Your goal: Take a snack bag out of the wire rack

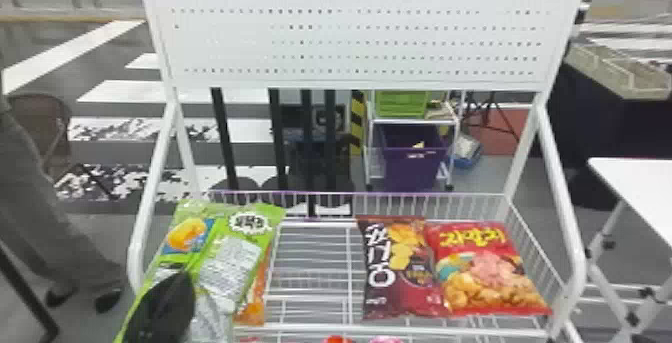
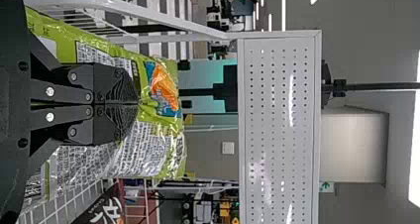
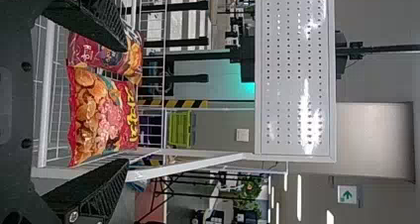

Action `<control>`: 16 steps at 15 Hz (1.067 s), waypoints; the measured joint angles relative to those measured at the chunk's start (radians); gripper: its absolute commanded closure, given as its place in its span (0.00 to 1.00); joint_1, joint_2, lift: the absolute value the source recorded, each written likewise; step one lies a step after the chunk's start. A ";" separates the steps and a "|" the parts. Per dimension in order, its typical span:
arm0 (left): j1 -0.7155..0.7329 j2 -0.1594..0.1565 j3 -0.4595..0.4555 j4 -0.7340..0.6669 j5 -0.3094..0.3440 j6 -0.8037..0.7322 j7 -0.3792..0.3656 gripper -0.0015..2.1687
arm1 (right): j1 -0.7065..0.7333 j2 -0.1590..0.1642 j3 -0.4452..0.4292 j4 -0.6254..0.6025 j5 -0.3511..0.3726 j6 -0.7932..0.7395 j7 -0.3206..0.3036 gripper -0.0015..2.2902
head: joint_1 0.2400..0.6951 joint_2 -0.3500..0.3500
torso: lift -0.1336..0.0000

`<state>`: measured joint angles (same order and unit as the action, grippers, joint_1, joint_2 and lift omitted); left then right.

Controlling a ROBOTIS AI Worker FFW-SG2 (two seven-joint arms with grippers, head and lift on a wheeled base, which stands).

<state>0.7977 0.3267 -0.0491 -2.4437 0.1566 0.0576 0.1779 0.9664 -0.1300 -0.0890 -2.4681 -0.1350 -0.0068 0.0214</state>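
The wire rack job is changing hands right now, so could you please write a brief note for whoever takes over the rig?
Left gripper: jaws shut on the green snack bag.
Right gripper: jaws open, nothing between them.
Bags: green one at the rack's left side; dark chip bag and red bag side by side toward its right.
Done: green bag gripped.
Left: bring it clear of the rack.

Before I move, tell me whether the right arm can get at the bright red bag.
Probably yes: the right claw is open toward the bright red bag, nothing covering it, though the darker bag beside it might interfere.
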 measured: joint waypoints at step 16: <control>0.000 -0.005 -0.020 0.000 -0.013 0.000 -0.005 0.76 | -0.864 -0.096 0.315 0.630 -0.115 0.421 0.016 0.05 | 0.57 0.50 | 1.00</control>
<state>0.7976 0.3213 -0.0693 -2.4437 0.1439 0.0576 0.1732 0.1026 -0.2255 0.2256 -1.8378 -0.2501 0.4139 0.0375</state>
